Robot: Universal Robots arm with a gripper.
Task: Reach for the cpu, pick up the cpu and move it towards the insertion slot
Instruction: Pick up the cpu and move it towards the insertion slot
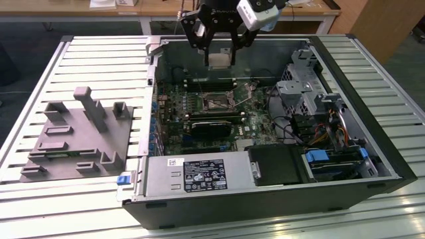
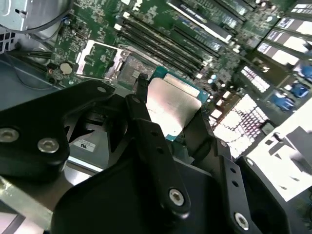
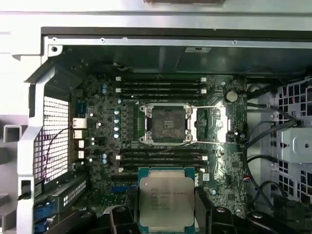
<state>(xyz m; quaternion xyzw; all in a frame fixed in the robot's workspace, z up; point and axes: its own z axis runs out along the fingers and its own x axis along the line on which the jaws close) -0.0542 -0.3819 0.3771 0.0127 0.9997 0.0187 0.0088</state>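
Observation:
My gripper hangs over the back part of the open computer case, shut on the cpu, a flat square chip with a pale silver top. In the second wrist view the cpu sits between two black fingers, roughly parallel to the board. The insertion slot, a dark square socket in a shiny metal frame, lies on the green board below and in front of the held chip. In the first wrist view the cpu shows a little apart from the insertion slot, whose frame stands open.
A grey fixture plate with upright blocks lies at the exterior view's left of the case. Inside are a black rectangular block, long memory slots, a metal drive cage, loose cables and a power supply.

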